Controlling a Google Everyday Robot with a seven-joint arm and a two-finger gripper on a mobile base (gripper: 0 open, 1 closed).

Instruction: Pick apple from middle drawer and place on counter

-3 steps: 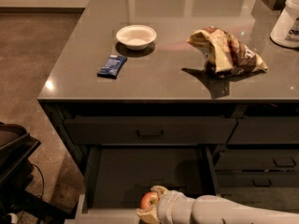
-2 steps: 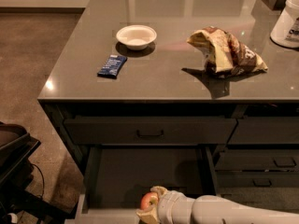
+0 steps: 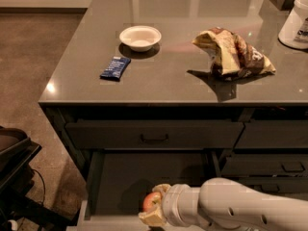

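Observation:
The apple (image 3: 150,200), red with a yellowish patch, is held up off the floor of the open middle drawer (image 3: 115,177) near its pale front rim. My gripper (image 3: 155,205) reaches in from the lower right on a white arm, with tan fingers (image 3: 161,188) above and below the apple, closed around it. The glossy dark counter (image 3: 168,81) lies above the drawers.
On the counter are a white bowl (image 3: 140,36), a blue snack bar (image 3: 115,68), a crumpled chip bag (image 3: 234,54) and a white container (image 3: 296,22) at the right edge. A closed handled drawer (image 3: 154,135) sits above the open one. Dark robot base parts (image 3: 14,177) stand at left.

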